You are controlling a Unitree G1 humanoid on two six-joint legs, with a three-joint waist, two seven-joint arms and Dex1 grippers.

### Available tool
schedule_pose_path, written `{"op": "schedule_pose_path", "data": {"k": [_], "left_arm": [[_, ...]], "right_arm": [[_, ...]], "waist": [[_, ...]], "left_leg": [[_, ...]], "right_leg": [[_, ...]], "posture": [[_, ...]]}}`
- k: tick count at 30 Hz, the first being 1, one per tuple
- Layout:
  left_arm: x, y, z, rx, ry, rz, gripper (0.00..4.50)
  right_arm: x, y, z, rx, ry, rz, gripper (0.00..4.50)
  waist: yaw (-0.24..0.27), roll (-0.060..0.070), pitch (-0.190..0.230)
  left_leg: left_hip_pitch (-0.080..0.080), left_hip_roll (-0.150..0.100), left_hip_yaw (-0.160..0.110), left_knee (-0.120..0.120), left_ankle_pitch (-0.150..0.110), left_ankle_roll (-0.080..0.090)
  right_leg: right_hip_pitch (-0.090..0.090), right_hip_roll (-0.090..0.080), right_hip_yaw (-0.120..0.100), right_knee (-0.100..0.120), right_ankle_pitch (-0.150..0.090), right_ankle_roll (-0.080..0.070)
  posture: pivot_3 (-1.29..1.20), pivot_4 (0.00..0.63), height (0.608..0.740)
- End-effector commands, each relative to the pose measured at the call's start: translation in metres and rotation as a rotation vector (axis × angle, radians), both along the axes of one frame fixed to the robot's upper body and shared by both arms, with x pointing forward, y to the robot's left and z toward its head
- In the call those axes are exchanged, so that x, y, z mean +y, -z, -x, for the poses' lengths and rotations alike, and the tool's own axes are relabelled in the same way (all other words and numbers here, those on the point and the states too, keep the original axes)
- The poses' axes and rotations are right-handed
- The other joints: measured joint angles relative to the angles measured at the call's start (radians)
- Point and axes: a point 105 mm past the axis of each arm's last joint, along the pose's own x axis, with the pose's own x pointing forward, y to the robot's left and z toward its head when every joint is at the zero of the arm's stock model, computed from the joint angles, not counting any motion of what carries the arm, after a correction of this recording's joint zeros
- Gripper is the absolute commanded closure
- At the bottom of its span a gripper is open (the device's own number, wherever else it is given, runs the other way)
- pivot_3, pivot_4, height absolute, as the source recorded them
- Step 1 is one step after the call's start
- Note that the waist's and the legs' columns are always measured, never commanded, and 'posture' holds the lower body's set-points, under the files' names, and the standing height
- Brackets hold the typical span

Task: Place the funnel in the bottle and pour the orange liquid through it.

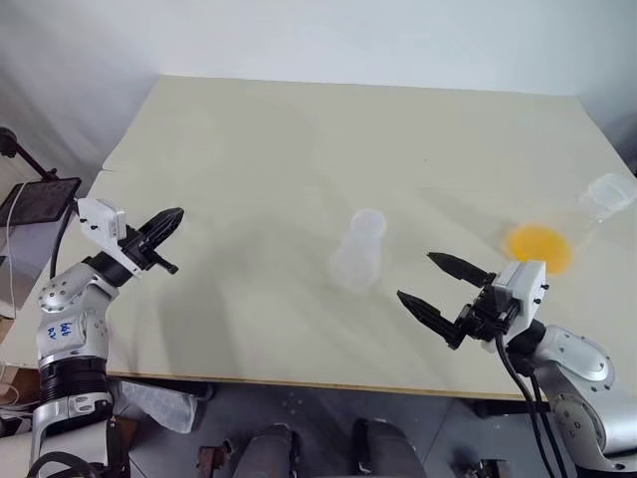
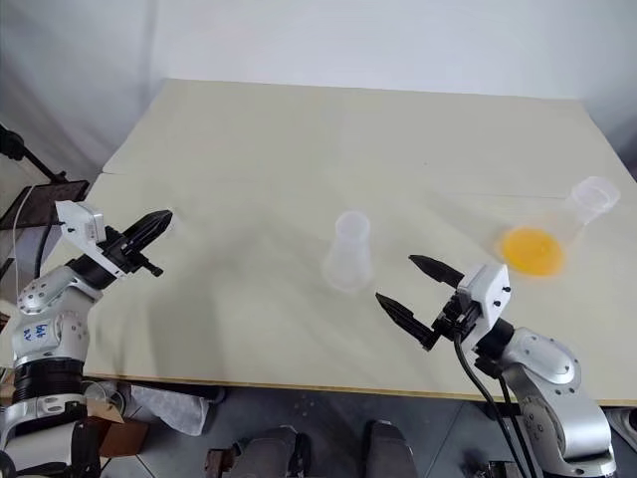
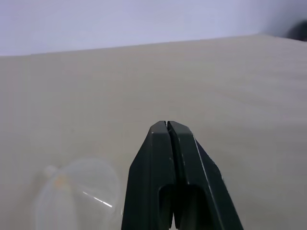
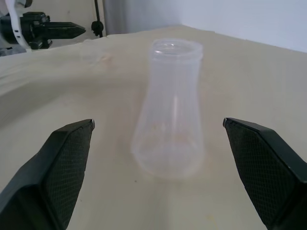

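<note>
While bottle [image 4: 168,110] stands upright, funnel [image 3: 79,191] lies tipped sideways.

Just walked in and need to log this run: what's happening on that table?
The left gripper is shut but holds nothing; the funnel lies on the table beside it. The right gripper is open, facing the upright bottle. The flask holding the orange liquid sits untouched at the robot's right.
</note>
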Motion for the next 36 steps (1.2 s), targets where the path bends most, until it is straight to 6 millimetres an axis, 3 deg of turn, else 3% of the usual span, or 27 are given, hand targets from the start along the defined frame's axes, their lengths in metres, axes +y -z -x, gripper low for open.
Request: {"op": "schedule_pose_path", "data": {"k": [1, 4, 7, 10, 15, 19, 20, 26, 36], "left_arm": [[-0.008, -0.01, 0.008, -0.029, 0.046, -0.048, 4.46], [-0.023, -0.007, 0.011, -0.028, 0.085, -0.04, 4.46], [-0.036, 0.003, 0.015, -0.025, 0.075, -0.033, 3.88], [-0.038, 0.014, 0.019, -0.011, 0.031, -0.019, 2.93], [-0.007, 0.023, 0.021, -0.011, -0.251, 0.001, 1.46], [0.029, 0.023, 0.025, -0.013, -0.486, 0.043, 0.18], [0.036, 0.025, 0.025, 0.005, -0.521, 0.058, 0.04], [0.038, 0.019, 0.011, 0.018, -0.548, 0.03, 0.04], [0.042, 0.02, -0.038, 0.107, -0.525, -0.01, 0.04]], "right_arm": [[0.001, -0.012, 0.005, -0.069, 0.013, -0.008, 0.0], [0.002, -0.01, 0.006, -0.063, 0.017, -0.013, 0.0], [0.001, -0.011, 0.006, -0.057, 0.009, -0.006, 0.0], [-0.002, -0.013, 0.005, -0.056, 0.003, 0.006, 0.0], [-0.004, -0.015, 0.003, -0.053, -0.011, 0.015, 0.0], [-0.003, -0.014, 0.004, -0.048, -0.019, 0.013, 0.0], [-0.003, -0.014, 0.004, -0.047, -0.021, 0.013, 0.0], [-0.001, -0.016, 0.003, -0.051, -0.032, 0.011, 0.0], [0.0, -0.021, 0.002, -0.069, -0.024, 0.008, 0.0]], "waist": [[0.0, 0.0, 0.0], [0.002, 0.0, 0.0], [0.003, 0.0, 0.0], [0.002, 0.0, 0.0], [0.0, 0.0, 0.0], [0.002, 0.0, 0.0], [0.002, 0.0, 0.0], [0.008, 0.0, 0.0], [0.003, 0.0, 0.0]], "left_leg": [[0.0, 0.0, 0.0, 0.0, 0.0, 0.0], [0.0, 0.0, 0.0, 0.0, 0.0, 0.0], [0.0, 0.0, -0.001, 0.0, 0.0, 0.0], [0.0, 0.0, -0.001, 0.0, 0.0, 0.0], [0.0, 0.001, 0.0, 0.0, 0.0, 0.0], [0.0, 0.001, -0.001, 0.0, 0.0, 0.0], [0.0, 0.001, -0.001, 0.0, 0.0, 0.0], [0.0, 0.0, -0.001, 0.0, 0.0, 0.0], [0.0, 0.0, 0.001, -0.001, 0.0, 0.0]], "right_leg": [[0.0, 0.0, 0.0, 0.0, 0.0, 0.0], [0.0, 0.0, 0.002, 0.0, 0.0, 0.0], [0.001, -0.001, 0.004, 0.0, 0.0, 0.0], [0.0, -0.001, 0.006, 0.0, 0.0, 0.0], [0.0, 0.0, 0.007, -0.001, 0.0, 0.0], [0.0, 0.0, 0.008, -0.001, 0.0, 0.0], [0.0, -0.001, 0.008, -0.002, 0.0, 0.0], [0.001, -0.002, 0.007, -0.001, 0.0, 0.0], [-0.001, 0.002, -0.001, 0.0, 0.0, 0.0]], "posture": [[0.0, 0.15, 0.74], [0.0, 0.15, 0.74], [0.0, 0.15, 0.74], [0.0, 0.15, 0.74], [0.0, 0.15, 0.74], [0.0, 0.15, 0.74], [0.0, 0.15, 0.74], [0.0, 0.15, 0.74], [0.0, 0.15, 0.74]]}}
